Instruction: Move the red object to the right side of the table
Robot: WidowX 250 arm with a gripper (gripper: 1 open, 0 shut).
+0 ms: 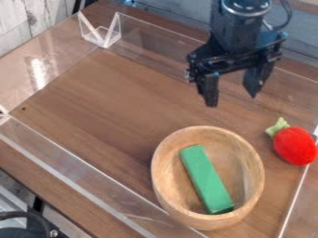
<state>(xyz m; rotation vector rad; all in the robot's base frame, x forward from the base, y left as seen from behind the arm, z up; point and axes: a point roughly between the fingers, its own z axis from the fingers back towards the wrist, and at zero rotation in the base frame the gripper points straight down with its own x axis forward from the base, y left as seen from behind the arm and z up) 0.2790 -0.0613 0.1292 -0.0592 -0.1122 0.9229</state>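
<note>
The red object (pixel 295 145), a small strawberry-like toy with a green leafy top, lies on the dark wood-grain table (pixel 112 102) at its right edge, beside the acrylic wall. My gripper (pixel 231 90) hangs above the table up and to the left of the toy, well apart from it. Its two dark fingers (pixel 209 91) point down and stand wide open with nothing between them.
A round light wooden bowl (pixel 173 144) sits at the front right with a green rectangular block (pixel 205 178) lying in it. Low clear acrylic walls (pixel 74 177) border the tabletop. A small clear stand (pixel 99 30) sits at the back left.
</note>
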